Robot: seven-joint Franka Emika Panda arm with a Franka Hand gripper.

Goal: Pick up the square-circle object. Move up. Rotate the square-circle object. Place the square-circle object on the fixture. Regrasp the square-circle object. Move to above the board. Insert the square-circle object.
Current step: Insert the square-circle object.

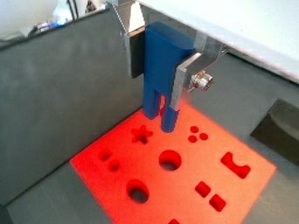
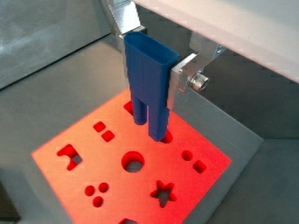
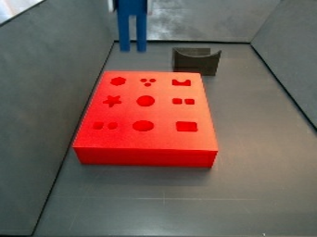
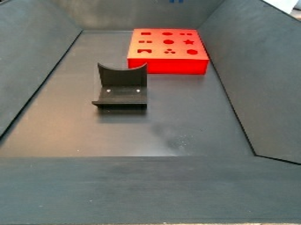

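the fingers [image 1: 193, 74] are shut tight on the blue block [image 1: 162, 74], one silver plate on each side of it. the gripper [image 2: 155, 61] hangs high in the air and the block points straight down. its low end is split in two short legs. in both wrist views the red board [image 1: 117, 162] lies under the block, well apart from it.

in a side view the block [image 3: 130, 20] hangs past the far edge of the board [image 3: 155, 139], and the fixture [image 3: 197, 60] stands near it on the floor, empty.

i think most of the job is done. the block is picked up, turned upright and held again, and the fixture [image 4: 120, 88] has nothing on it. what is left is to line the block up over its hole and push it in.

i count one block, one board, one fixture and one gripper. the board has about ten holes; i see a star, rounds, squares and small dots.
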